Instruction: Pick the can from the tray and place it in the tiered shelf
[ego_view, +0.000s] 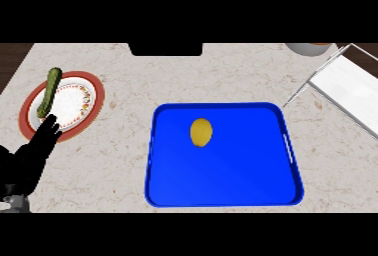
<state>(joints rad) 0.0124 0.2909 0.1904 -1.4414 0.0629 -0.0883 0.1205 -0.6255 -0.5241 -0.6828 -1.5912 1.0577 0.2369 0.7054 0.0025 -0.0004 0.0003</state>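
A blue tray (171, 195) lies in the middle of the counter. In its upper left part lies one yellow oval thing (201, 132), a yellow can lying on its side or seen from above. The white tiered shelf (353, 87) with thin metal legs stands at the right edge, partly cut off. My left hand (31, 155) rests at the lower left, fingers straight and pointing up, holding nothing, its fingertips (50, 122) overlapping the edge of a plate. My right hand does not show.
A red-rimmed white plate (74, 107) sits at the left with a green cucumber (50, 90) lying along its left side. A grey bowl (310, 48) peeks in at the top right. A dark block (166, 49) stands at the counter's far edge.
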